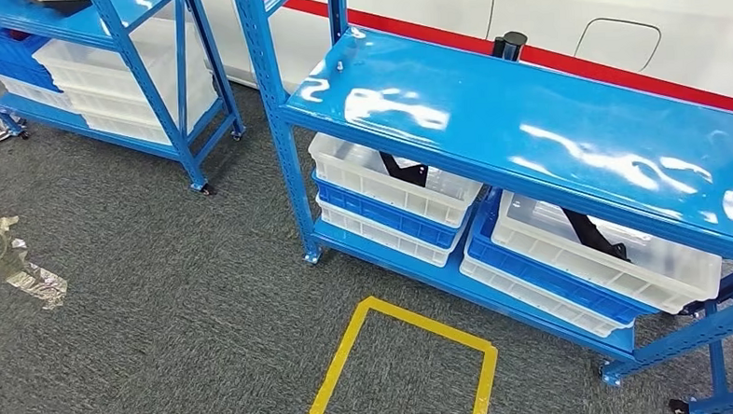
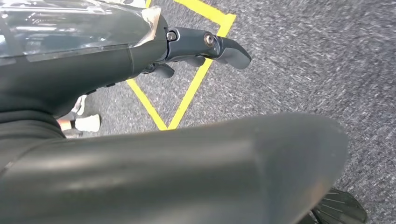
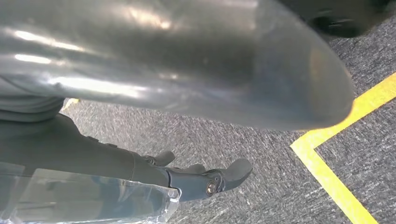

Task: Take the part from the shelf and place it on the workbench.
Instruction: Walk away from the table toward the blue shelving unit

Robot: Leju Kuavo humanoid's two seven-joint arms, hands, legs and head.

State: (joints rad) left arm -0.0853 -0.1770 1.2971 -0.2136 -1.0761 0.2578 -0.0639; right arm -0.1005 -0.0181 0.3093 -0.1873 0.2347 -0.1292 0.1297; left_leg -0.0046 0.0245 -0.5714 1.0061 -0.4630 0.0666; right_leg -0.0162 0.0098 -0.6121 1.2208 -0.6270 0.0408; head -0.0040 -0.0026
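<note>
At the far left of the head view a crumpled piece of clear film (image 1: 20,269) is seen lying on the grey carpet (image 1: 161,300). Behind it a blue shelf on castors (image 1: 142,77) is stacked with white and blue bins (image 1: 105,78). Toward the middle, a square of yellow tape (image 1: 403,373) is marked on the carpet just in front of a second blue shelf (image 1: 528,135), whose glossy top board carries a small bolt near its left corner and, at its back edge, a black cylinder (image 1: 509,45). On the lower level of this shelf two stacks of white and blue bins are set side by side: in the top bin of the left stack (image 1: 390,183) a black part (image 1: 403,171) is seen leaning, and in the top bin of the right stack (image 1: 607,252) a second black part (image 1: 593,233) lies tilted. A white car with a red barrier belt in front of it stands behind the shelf. In the left wrist view the left hand (image 2: 196,46) is shown above the carpet and the yellow tape, its dark fingers (image 2: 231,51) loosely extended and nothing held in them. In the right wrist view the right hand (image 3: 196,175) is shown likewise over the carpet beside a yellow tape line (image 3: 336,172), fingers (image 3: 236,170) loosely extended and apart, nothing grasped.
</note>
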